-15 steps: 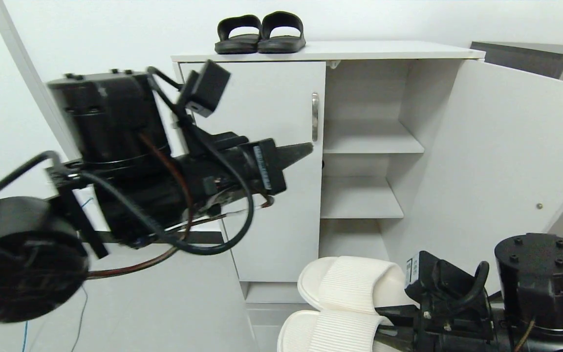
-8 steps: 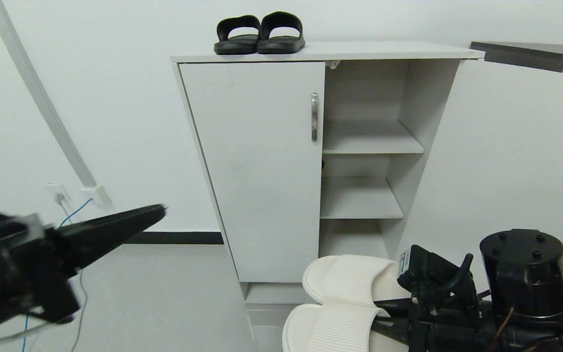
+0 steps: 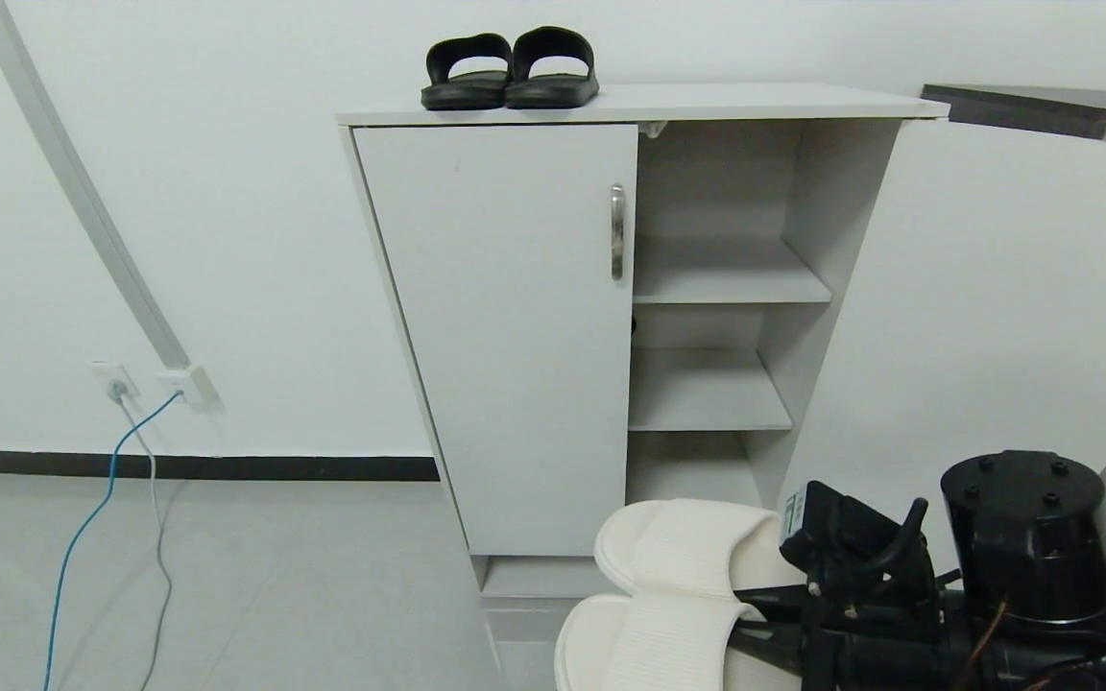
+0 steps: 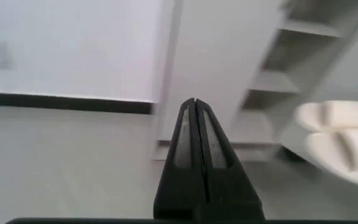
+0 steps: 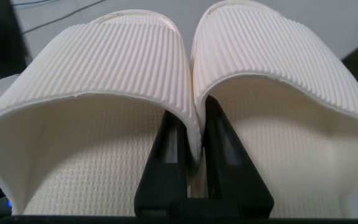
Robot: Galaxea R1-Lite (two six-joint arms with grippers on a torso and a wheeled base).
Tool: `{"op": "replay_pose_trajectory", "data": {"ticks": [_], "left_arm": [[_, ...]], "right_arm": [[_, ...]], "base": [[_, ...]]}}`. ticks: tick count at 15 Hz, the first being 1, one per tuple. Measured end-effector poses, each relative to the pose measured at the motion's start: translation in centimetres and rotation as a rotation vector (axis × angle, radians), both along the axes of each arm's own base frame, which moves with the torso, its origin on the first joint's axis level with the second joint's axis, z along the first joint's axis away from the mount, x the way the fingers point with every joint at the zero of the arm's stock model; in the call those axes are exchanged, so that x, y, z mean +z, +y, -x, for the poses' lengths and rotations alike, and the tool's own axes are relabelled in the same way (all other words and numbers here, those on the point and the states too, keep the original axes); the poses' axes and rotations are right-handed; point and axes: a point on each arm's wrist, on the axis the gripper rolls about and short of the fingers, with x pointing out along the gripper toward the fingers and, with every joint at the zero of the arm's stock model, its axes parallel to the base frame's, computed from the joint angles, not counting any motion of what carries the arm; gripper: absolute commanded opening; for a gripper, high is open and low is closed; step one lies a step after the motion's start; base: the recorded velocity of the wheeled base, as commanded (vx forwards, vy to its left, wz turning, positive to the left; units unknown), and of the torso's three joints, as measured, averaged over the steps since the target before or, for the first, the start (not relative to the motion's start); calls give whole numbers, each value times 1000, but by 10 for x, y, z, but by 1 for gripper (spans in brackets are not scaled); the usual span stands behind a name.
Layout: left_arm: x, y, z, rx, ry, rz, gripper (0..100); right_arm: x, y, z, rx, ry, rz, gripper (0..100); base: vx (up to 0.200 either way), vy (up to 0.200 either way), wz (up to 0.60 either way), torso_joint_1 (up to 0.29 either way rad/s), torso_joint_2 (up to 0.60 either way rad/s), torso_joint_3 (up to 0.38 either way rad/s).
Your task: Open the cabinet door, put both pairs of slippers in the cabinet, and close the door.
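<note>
Two cream-white ribbed slippers (image 3: 683, 566) hang side by side, low in front of the cabinet (image 3: 500, 336). The right gripper (image 5: 194, 124) pinches their touching inner walls, its fingers clamped on them. A black pair (image 3: 510, 69) sits on the cabinet top. The right door (image 3: 995, 288) stands open, showing white shelves (image 3: 707, 278). The left gripper (image 4: 195, 106) is fully closed, holding nothing.

White slippers (image 3: 678, 552) partly below the head view's lower edge, open door (image 3: 1004, 288) past its right edge.
</note>
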Motion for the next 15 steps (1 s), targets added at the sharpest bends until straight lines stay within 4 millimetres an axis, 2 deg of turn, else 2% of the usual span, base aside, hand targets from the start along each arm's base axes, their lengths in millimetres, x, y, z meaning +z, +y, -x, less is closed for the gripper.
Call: {"op": "replay_pose_trajectory", "data": {"ticks": [5, 6, 9, 13, 15], "left_arm": [[-68, 0, 12, 93, 35, -117, 0], [-75, -1, 13, 108, 24, -123, 0], [-82, -1, 17, 138, -35, -161, 0], [-86, -1, 18, 175, -65, -128, 0], [-86, -2, 18, 115, -73, -122, 0]], "right_arm": [[0, 0, 0, 2, 0, -1, 0], [0, 0, 0, 3, 1, 0, 0], [0, 0, 0, 1, 1, -1, 0], [2, 2, -1, -3, -5, -19, 0], [3, 2, -1, -4, -7, -30, 0]], "base": [[0, 0, 0, 0, 0, 0], [0, 0, 0, 0, 0, 0], [0, 0, 0, 0, 0, 0], [0, 0, 0, 0, 0, 0], [0, 0, 0, 0, 0, 0]]}}
